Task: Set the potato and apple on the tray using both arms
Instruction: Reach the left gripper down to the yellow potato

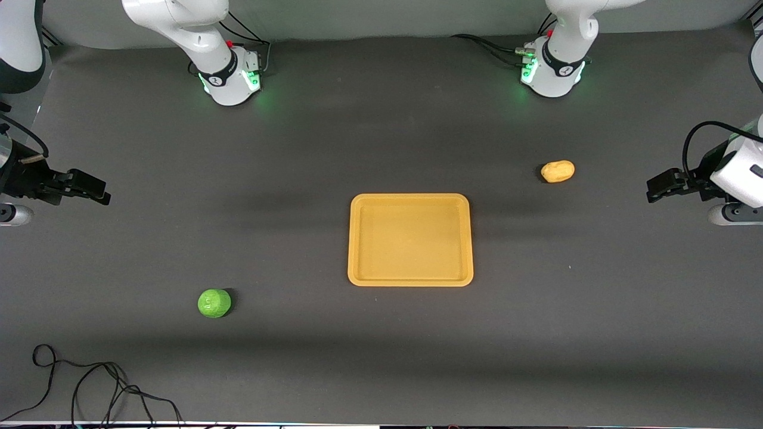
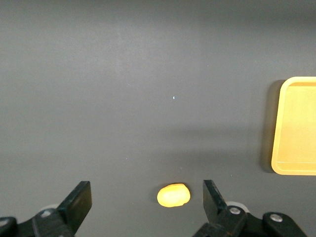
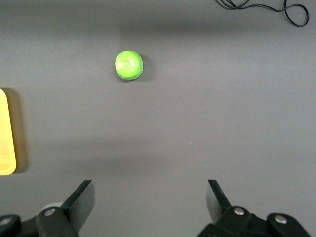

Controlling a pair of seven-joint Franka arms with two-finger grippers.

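Observation:
The yellow-orange tray (image 1: pixel 410 198) lies flat and empty in the middle of the table. The potato (image 1: pixel 558 171) lies on the cloth toward the left arm's end, farther from the front camera than the tray. The green apple (image 1: pixel 214 303) lies toward the right arm's end, nearer the front camera than the tray. My left gripper (image 1: pixel 654 190) hangs open and empty over the table's left-arm end; in the left wrist view (image 2: pixel 146 193) the potato (image 2: pixel 174 195) shows between its fingers, on the table below. My right gripper (image 1: pixel 100 192) hangs open and empty over the right-arm end (image 3: pixel 150 193), apart from the apple (image 3: pixel 129 65).
A black cable (image 1: pixel 89 387) loops on the cloth at the front edge near the right arm's end, and also shows in the right wrist view (image 3: pixel 266 7). The two arm bases (image 1: pixel 232 80) (image 1: pixel 551 74) stand along the table's back edge. Dark cloth surrounds the tray.

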